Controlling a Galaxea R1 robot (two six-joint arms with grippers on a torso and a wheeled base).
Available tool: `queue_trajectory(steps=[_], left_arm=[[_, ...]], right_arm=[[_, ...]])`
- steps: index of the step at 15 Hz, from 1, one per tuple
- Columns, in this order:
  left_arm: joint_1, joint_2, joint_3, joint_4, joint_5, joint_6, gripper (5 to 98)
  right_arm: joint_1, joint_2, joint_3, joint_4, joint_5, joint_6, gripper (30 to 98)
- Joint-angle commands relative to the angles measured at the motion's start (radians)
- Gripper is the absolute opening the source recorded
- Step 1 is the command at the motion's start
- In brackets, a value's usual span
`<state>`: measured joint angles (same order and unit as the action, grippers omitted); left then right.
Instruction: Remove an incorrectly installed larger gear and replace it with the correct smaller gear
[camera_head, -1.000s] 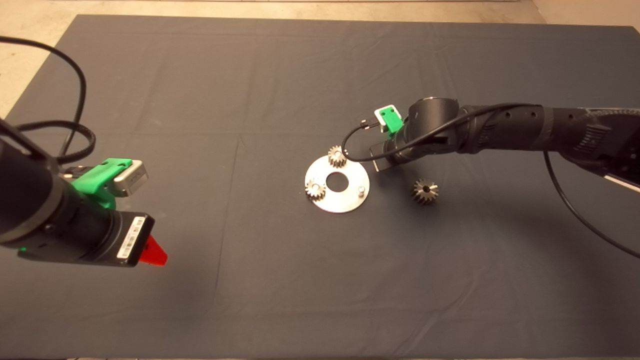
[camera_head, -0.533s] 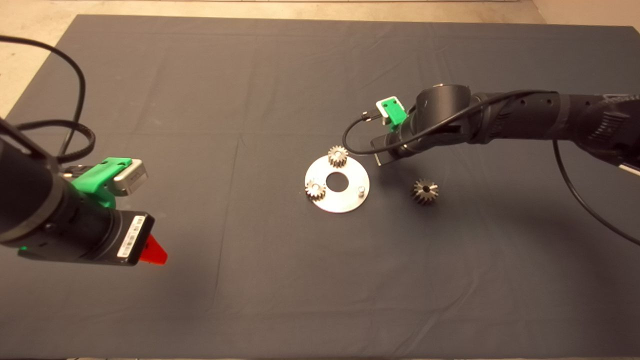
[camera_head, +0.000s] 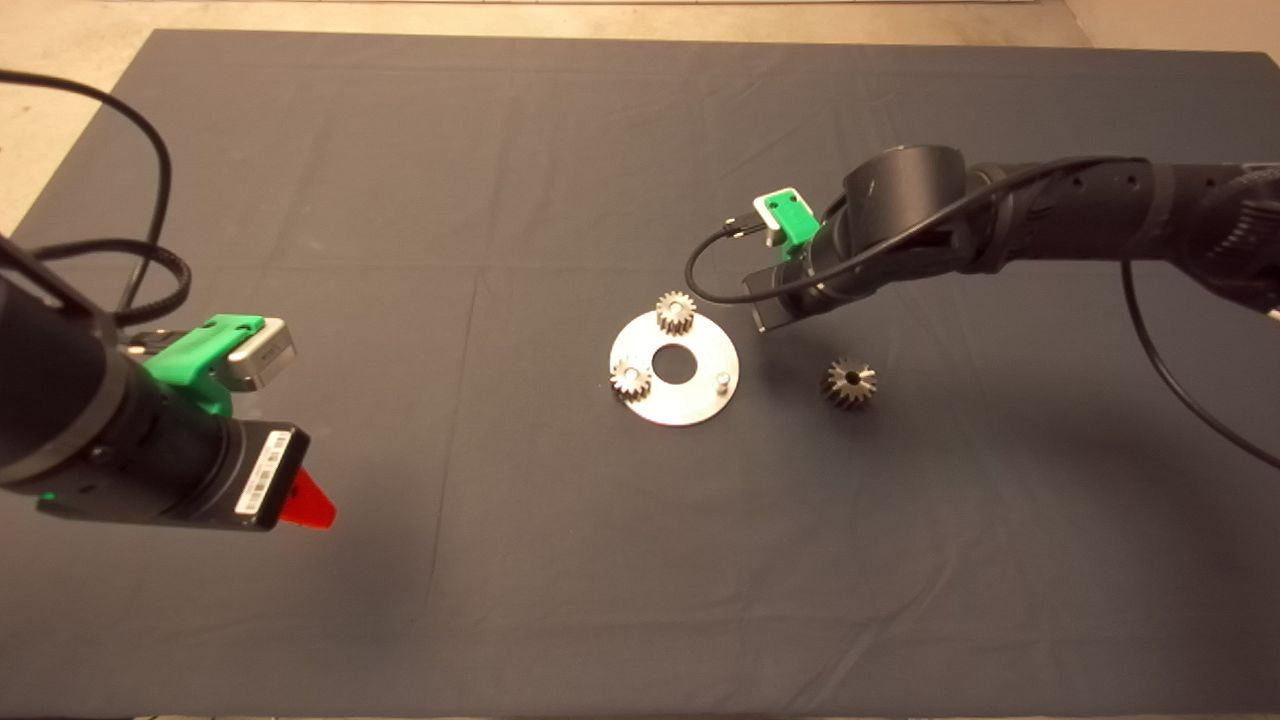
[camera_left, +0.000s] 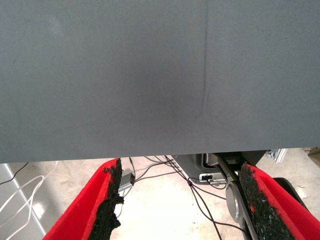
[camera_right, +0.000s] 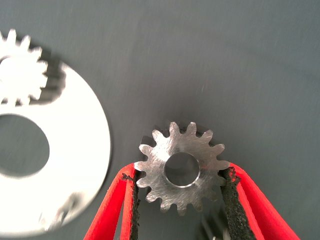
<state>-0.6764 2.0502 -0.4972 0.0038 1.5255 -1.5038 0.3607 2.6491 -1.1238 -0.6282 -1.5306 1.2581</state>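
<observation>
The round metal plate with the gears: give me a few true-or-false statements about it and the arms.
1. Two small gears sit on the metal plate. True.
2. The larger gear sits on the plate. False: it lies on the mat beside it.
3. The right gripper grips the smaller gear. True.
4. The plate's third peg carries a gear. False: it is bare.
5. The left gripper holds a gear. False: it is open and empty.

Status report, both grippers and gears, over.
Right gripper shut on smaller gear, beside round plate. Left gripper open, parked. Larger gear off, on mat. Free peg unobstructed.
</observation>
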Motion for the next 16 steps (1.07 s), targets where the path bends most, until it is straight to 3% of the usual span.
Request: queue_trajectory(steps=[1, 4, 12, 13, 16], left_arm=[[-0.011, -0.001, 0.0, 0.019, 0.11, 0.001, 59.2], [-0.011, -0.003, 0.002, 0.025, 0.11, 0.001, 59.2], [-0.011, -0.001, 0.008, 0.025, 0.11, -0.004, 59.2], [-0.011, -0.001, 0.007, 0.025, 0.11, -0.004, 59.2], [-0.011, -0.001, 0.01, 0.026, 0.11, -0.006, 59.2]], right_arm=[[0.118, -0.005, 0.038, 0.326, -0.127, 0.024, 34.9], [0.124, 0.007, 0.046, 0.384, -0.127, 0.053, 34.8], [0.138, 0.029, 0.092, 0.383, -0.127, 0.073, 34.6], [0.138, 0.05, 0.127, 0.374, -0.127, 0.073, 34.6], [0.135, 0.067, 0.141, 0.206, -0.127, 0.093, 34.5]])
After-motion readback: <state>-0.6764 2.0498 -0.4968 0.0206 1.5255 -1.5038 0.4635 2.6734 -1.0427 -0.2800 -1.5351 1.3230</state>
